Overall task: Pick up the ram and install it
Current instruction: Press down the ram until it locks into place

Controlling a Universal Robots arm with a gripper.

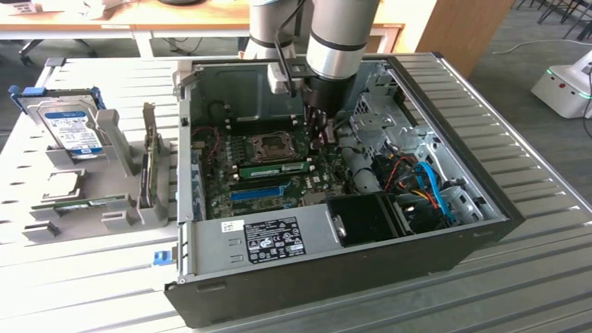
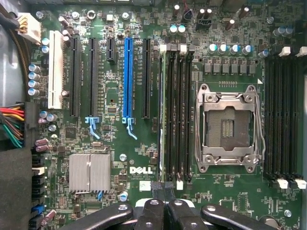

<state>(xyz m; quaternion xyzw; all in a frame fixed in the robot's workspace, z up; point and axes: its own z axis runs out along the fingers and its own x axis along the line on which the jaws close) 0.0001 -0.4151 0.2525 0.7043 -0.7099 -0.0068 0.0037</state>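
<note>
The robot arm (image 1: pixel 337 41) is reaching down into the open computer case (image 1: pixel 462 236) lying on the tabletop (image 1: pixel 83 277); the tool (image 2: pixel 163 211) is hovering over the motherboard (image 2: pixel 110 96) with its fingers pressed together, gripping nothing. One ram (image 2: pixel 161 110) is sitting edge-up in the slot nearest the blue expansion slot (image 2: pixel 127 76) — beside the empty CPU socket (image 2: pixel 228 127); in the exterior view it is lying green among the boards (image 1: pixel 276 168). A hard drive (image 1: pixel 74 132) is standing in a rack at the exterior view's left.
</note>
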